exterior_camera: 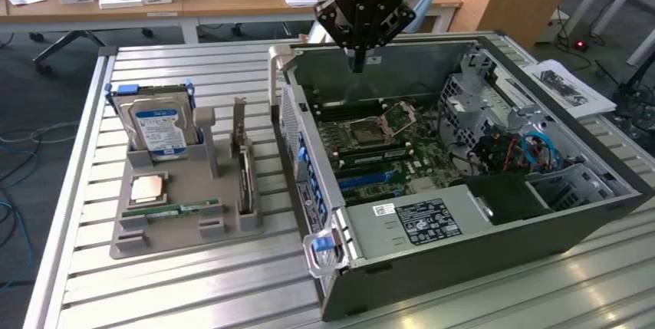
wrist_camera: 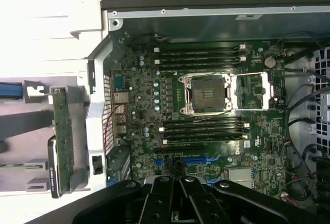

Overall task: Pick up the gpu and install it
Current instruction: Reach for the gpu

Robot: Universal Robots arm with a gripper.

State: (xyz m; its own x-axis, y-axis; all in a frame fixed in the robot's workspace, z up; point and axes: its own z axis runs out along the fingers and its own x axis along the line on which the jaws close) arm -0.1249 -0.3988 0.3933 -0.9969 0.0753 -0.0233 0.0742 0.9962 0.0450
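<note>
gripper (exterior_camera: 357,59) seen from the exterior view hangs over the far side of the open computer case (exterior_camera: 492,229), its two fingers pressed together into one narrow tip with nothing between them and nothing touching them. it points down toward the motherboard (exterior_camera: 394,152), above the empty processor socket (exterior_camera: 373,126). the gpu (exterior_camera: 245,179) is outside the case, standing on its long edge in a slot of the grey holder (exterior_camera: 174,241) on the slatted table (exterior_camera: 153,291), on the exterior view's left of the case and well apart from the gripper. in the same holder a hard drive (exterior_camera: 159,126) with a blue and white label stands upright at the far end, a square chip (exterior_camera: 146,187) lies flat near the middle, and a green memory stick (exterior_camera: 169,210) lies flat just beside the chip. in the wrist view the gripper (wrist_camera: 180,181) shows as black links drawn together to a closed point, empty, over the motherboard (wrist_camera: 154,95) near its blue slots, with the processor socket (wrist_camera: 206,94) open beyond it. the gpu (wrist_camera: 63,141) stands in the holder beyond the case's perforated side wall (wrist_camera: 107,115), its green board face and dark lower edge showing, untouched.
</note>
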